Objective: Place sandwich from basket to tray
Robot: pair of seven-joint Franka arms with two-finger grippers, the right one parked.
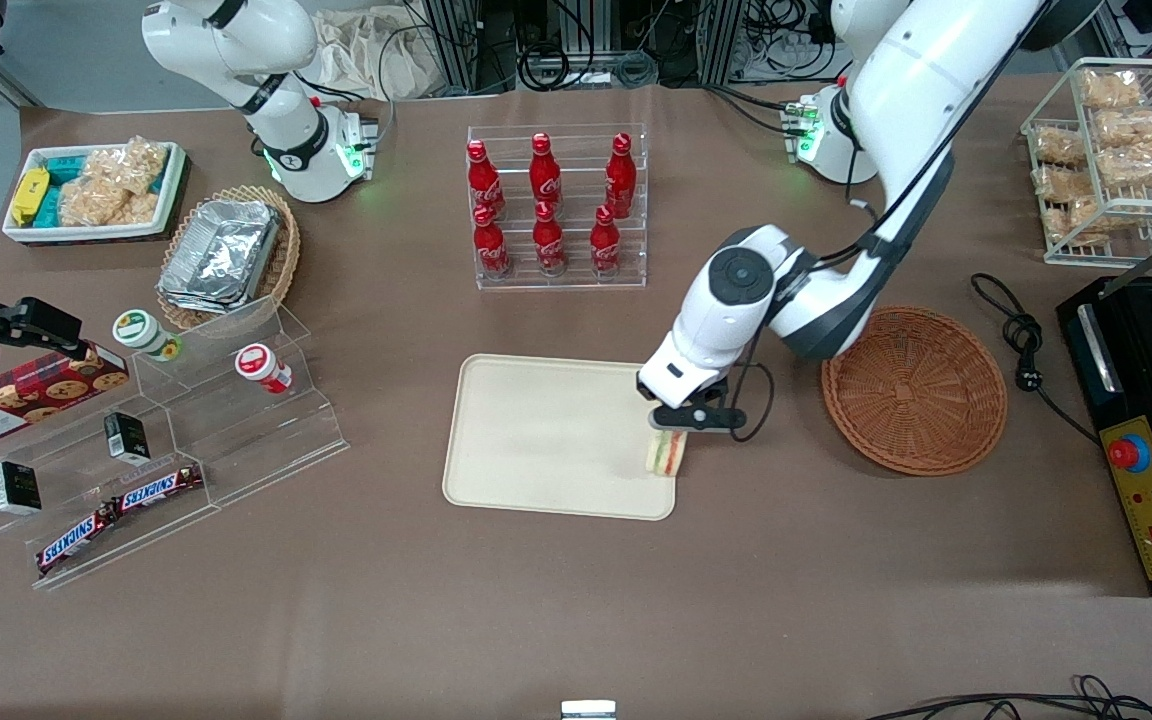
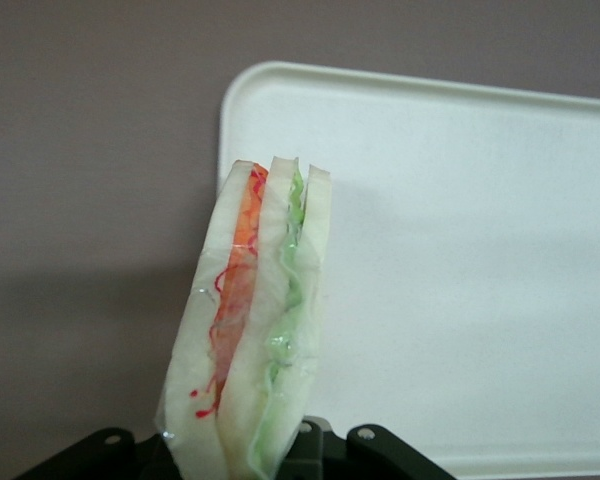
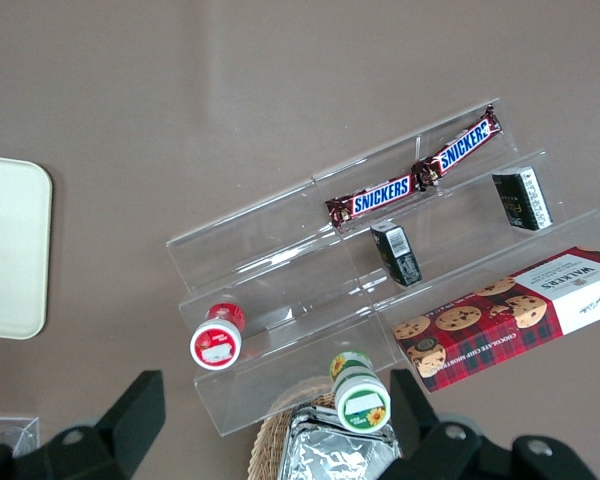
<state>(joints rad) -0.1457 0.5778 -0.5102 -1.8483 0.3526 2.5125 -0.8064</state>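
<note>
Front view showing end effector (image 1: 669, 440) pinching the sandwich (image 1: 666, 454), hovering over the tray (image 1: 536, 440) edge nearest the basket (image 1: 914, 389). Basket sitting bare, so lifting and carrying looking done; lowering and letting go remaining.

Even, diffuse overhead light fills the front view, and the brown table (image 1: 576, 600) shows only soft, short shadows. The foil containers (image 1: 221, 255) glare mildly. In the left wrist view the sandwich (image 2: 250, 330) is slightly soft, a dim shadow toward 9 o'clock; the pincer (image 2: 280, 455) holds it.
</note>
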